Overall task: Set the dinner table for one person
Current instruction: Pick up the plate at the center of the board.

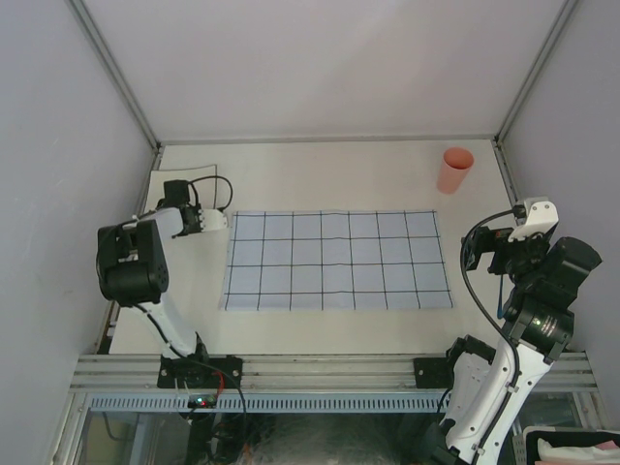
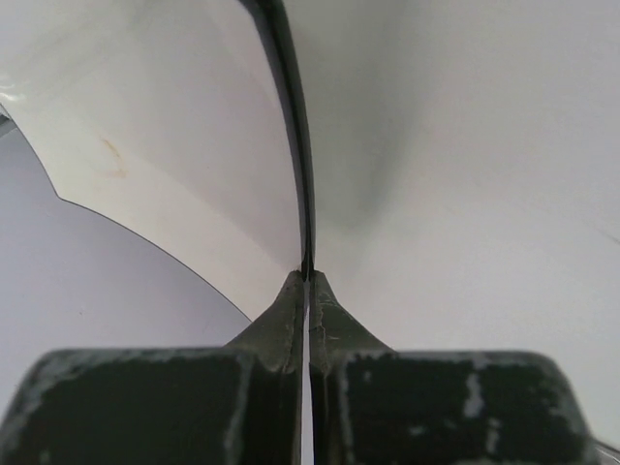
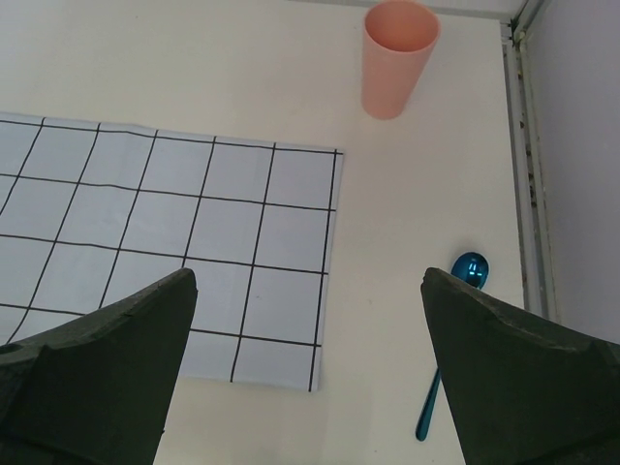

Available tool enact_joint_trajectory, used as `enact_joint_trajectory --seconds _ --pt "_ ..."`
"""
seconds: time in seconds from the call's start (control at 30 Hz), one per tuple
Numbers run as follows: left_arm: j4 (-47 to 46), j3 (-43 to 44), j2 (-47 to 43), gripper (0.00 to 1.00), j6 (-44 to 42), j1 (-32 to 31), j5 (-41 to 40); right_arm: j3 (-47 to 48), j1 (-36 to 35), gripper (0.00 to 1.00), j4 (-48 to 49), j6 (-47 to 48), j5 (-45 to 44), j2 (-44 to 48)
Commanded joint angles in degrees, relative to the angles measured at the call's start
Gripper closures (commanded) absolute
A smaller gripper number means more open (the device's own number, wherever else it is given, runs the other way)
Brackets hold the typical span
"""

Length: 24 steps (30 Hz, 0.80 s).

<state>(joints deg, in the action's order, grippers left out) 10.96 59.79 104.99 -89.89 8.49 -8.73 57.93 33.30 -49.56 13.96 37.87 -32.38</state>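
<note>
One plate between tight left jaws; right jaws wide near spoon, cup.

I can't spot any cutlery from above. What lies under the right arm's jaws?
A blue spoon lies on the dinner table below the right arm's open jaws, apart from the gridded cloth. From above, that arm largely covers it.

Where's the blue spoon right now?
Right wrist view mainly: the blue spoon lies on the dinner table, right side, between the checked cloth and the side rail, nearer the arms than the pink cup.
</note>
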Motion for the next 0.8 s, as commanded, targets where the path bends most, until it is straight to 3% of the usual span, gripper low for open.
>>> enact_joint_trajectory --seconds 0.0,0.43,0.67,0.7,0.77 --pt "3.0 -1.7 -7.4 1.00 3.4 -1.8 -0.5 1.1 0.3 0.00 1.9 -0.2 1.5 0.1" --pt "8.8 -1.7 -13.9 1.00 8.9 -4.9 0.2 0.1 0.3 0.00 1.6 0.7 2.0 0.9" --pt "8.8 -1.0 -11.8 1.00 9.7 -4.7 -0.6 -0.2 0.3 0.00 1.4 1.1 1.7 1.6" --pt "8.6 -1.3 -11.6 0.96 9.6 -4.7 -0.6 -0.2 0.3 0.00 1.5 1.2 1.7 1.7" --pt "6.9 -2.3 -10.9 0.74 9.2 -4.8 -0.6 -0.3 0.3 0.00 1.3 1.3 1.6 1.8"
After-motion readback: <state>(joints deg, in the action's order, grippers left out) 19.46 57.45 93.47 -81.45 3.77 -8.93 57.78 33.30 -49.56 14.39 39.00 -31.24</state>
